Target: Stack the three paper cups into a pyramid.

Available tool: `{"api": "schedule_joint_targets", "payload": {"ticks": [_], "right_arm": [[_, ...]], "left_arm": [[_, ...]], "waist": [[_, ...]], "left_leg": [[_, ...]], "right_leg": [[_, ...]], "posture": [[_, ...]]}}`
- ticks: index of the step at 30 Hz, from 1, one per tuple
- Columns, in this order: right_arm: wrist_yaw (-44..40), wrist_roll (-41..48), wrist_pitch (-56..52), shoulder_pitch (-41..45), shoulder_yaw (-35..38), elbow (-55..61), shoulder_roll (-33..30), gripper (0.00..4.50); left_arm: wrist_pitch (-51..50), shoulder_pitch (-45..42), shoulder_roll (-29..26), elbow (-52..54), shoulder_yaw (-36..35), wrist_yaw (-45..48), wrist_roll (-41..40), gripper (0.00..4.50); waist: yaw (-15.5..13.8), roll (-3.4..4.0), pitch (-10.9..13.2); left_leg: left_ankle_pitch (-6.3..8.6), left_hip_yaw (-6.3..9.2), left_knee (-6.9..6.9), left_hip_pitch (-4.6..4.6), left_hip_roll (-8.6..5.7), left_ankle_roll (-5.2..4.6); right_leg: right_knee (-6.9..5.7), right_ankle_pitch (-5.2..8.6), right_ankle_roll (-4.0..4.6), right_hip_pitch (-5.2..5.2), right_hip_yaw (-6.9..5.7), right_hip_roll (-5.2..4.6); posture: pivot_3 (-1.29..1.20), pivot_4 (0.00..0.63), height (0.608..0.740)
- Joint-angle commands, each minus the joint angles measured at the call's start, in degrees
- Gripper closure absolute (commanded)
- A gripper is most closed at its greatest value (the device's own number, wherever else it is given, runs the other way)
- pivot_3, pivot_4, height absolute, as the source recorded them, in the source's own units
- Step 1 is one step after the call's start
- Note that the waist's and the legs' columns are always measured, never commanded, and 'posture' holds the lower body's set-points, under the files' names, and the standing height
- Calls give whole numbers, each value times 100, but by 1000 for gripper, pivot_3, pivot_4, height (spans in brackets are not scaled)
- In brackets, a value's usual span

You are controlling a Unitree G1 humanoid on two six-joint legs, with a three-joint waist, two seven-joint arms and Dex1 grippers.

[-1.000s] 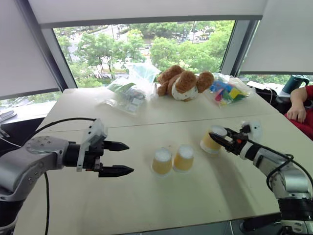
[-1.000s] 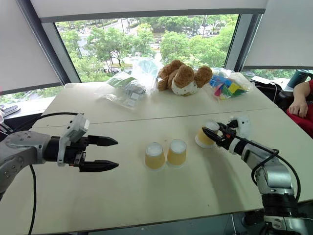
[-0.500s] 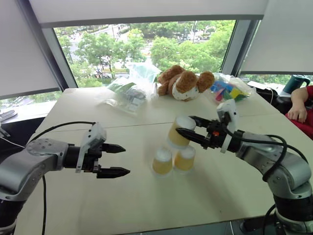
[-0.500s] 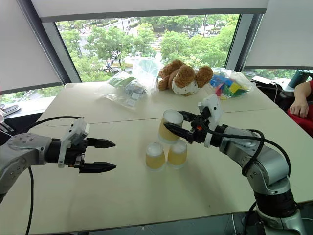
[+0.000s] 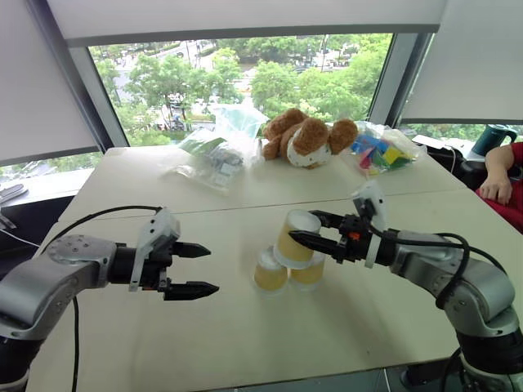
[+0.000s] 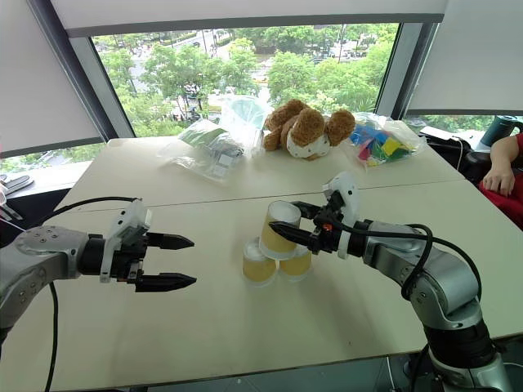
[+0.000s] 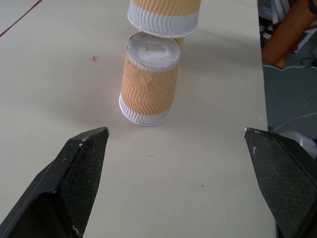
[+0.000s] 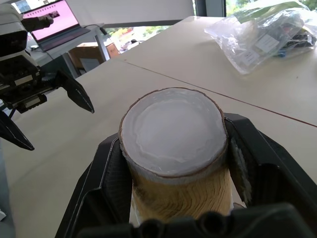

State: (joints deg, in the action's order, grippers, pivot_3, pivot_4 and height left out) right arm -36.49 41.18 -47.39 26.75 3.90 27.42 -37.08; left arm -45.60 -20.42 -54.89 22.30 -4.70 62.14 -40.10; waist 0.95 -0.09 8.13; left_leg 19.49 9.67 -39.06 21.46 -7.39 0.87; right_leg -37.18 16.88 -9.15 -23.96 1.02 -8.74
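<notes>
Third cup (image 5: pixel 296 238) is clamped in the right gripper (image 5: pixel 306 229) at frame centre, tilted over the two base cups (image 5: pixel 270 270), set touching to carry it. Left gripper (image 5: pixel 198 269) is held spread wide at left, clear.

No readable text anywhere — paper cups (image 5: pixel 290 253) plain, no print or brand. Plastic bags (image 5: pixel 214 155) on far table show cards inside, lettering too small to read. Laptop screen (image 8: pixel 49 20) lit pink — content illegible.
</notes>
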Motion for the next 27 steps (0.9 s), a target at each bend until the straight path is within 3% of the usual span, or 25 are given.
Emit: {"api": "schedule_joint_targets", "payload": {"ticks": [1,3,11,20,24,27], "right_arm": [[-28,-151,190,-9,-42,159,-35,825],[-35,-207,246,-9,-59,148,-34,20],[-69,-4,178,35,218,259,-101,20],[-66,871,-184,911,871,95,-332,20],[176,1437,-477,1246,1668,-177,-670,20],[199,1552,-657,717,2259,-185,-1046,20]], "left_arm": [[117,-81,29,51,-7,-39,48,0],[127,-98,47,35,3,-41,75,0],[138,-228,152,-123,-42,-60,67,0],[73,-627,357,-469,-72,-66,-24,0],[-125,-650,489,-646,-389,-288,-247,0],[-122,-401,556,-657,-595,-506,-232,0]], "waist": [[0,0,0],[-4,0,0],[-5,0,0],[4,0,0],[-22,-1,0],[-31,-4,-1]], "left_leg": [[0,0,0,0,0,0],[0,0,0,0,0,0],[0,0,0,0,0,0],[0,0,1,1,1,0],[0,0,-3,4,0,0],[0,4,0,2,-1,0]], "right_leg": [[0,0,0,0,0,0],[0,0,0,0,0,0],[0,0,0,0,0,0],[1,0,0,-1,-1,0],[1,0,0,-1,-2,-1],[1,0,0,2,-4,-1]], "posture": [[0,150,740],[0,150,740],[0,150,740],[0,150,740],[0,150,740],[0,150,740]]}}
